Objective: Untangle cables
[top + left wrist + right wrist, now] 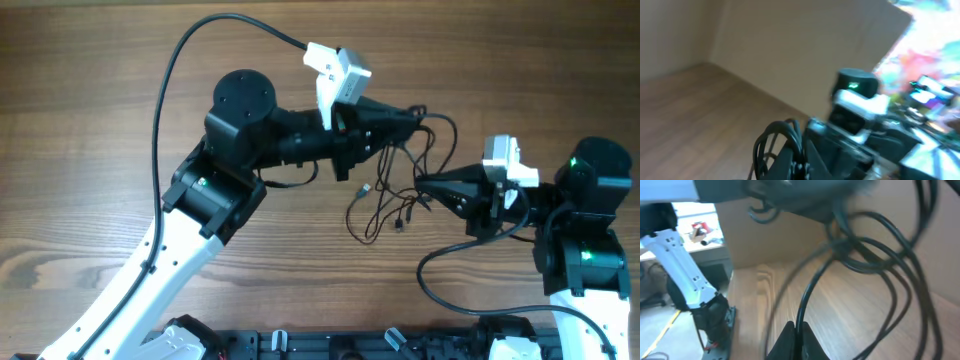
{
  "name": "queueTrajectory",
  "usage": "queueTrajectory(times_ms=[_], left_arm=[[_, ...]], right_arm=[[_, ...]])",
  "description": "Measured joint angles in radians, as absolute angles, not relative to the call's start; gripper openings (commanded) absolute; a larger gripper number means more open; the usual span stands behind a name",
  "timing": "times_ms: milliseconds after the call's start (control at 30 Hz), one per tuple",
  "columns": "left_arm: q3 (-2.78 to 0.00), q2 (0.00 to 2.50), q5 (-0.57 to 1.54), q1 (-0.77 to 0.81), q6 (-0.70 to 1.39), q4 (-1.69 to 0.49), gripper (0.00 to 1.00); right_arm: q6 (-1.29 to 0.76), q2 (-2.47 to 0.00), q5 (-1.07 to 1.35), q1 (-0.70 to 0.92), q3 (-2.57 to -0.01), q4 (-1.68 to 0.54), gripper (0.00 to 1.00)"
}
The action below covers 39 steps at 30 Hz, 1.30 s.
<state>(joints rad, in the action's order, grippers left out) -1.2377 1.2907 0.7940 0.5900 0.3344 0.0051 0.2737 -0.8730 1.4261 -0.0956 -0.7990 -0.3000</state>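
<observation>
– Wood-grain surface (100,150) fills my overhead feed, with both arms reaching in toward the middle. What do you need from me?
– Where are the cables?
– The cables (405,162) sit right of centre as a loose bunch of thin dark loops, strung between my two claws. Small plugs (365,188) dangle at the lower ends. I cannot tell whether they touch the wood.
– Left claw?
– My left claw (412,116) points right and is clamped on the top of the bunch. Its wrist feed is badly blurred, but I can make out the cables (775,142) gathered right at the fingers.
– And the right one?
– My right claw (422,184) points left, just below the left one in the overhead picture, pinched narrow on a single strand. On the right wrist feed that strand (805,300) climbs from the closed fingertips (790,340) to a knot (840,247). Several loops cross there, clear of the surface, under the dark, blurred left claw (800,192)
</observation>
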Motion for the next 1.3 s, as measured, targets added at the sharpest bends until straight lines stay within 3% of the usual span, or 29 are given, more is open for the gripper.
queueTrajectory(times_ms=[167, 200, 233, 267, 333, 467, 700, 1200, 1267, 1300], left_arm=[[-1.238, 1.291, 0.595, 0.588, 0.289, -0.052, 0.04], [-1.238, 1.291, 0.572, 0.584, 0.290, -0.045, 0.04], [-1.238, 1.291, 0.574, 0.578, 0.294, -0.036, 0.04], [-1.238, 1.291, 0.601, 0.567, 0.297, -0.014, 0.04], [-1.239, 1.291, 0.664, 0.554, 0.299, 0.019, 0.04], [-1.239, 1.291, 0.744, 0.540, 0.308, 0.026, 0.04], [-1.239, 1.291, 0.841, 0.535, 0.321, 0.026, 0.04], [-1.239, 1.291, 1.061, 0.601, 0.320, -0.023, 0.04], [-1.239, 1.296, 1.066, 0.647, 0.309, -0.023, 0.04], [-1.239, 1.298, 1.068, 0.660, 0.295, -0.022, 0.04]], right_arm=[[0.266, -0.835, 1.451, -0.096, -0.799, -0.300, 0.04], [0.250, -0.832, 1.414, -0.095, -0.799, -0.311, 0.10], [0.221, -0.832, 1.360, -0.095, -0.799, -0.321, 0.60], [0.179, -0.832, 1.283, -0.095, -0.799, -0.345, 0.81], [0.112, -0.832, 1.153, -0.095, -0.799, -0.374, 1.00], [0.045, -0.832, 1.000, -0.096, -0.799, -0.382, 1.00], [0.027, -0.832, 0.968, -0.096, -0.796, -0.306, 1.00], [-0.026, -0.832, 1.307, -0.096, -0.791, 0.083, 0.99], [-0.026, -0.832, 1.358, -0.096, -0.791, 0.090, 0.70], [-0.029, -0.832, 1.373, -0.096, -0.791, 0.091, 0.29]])
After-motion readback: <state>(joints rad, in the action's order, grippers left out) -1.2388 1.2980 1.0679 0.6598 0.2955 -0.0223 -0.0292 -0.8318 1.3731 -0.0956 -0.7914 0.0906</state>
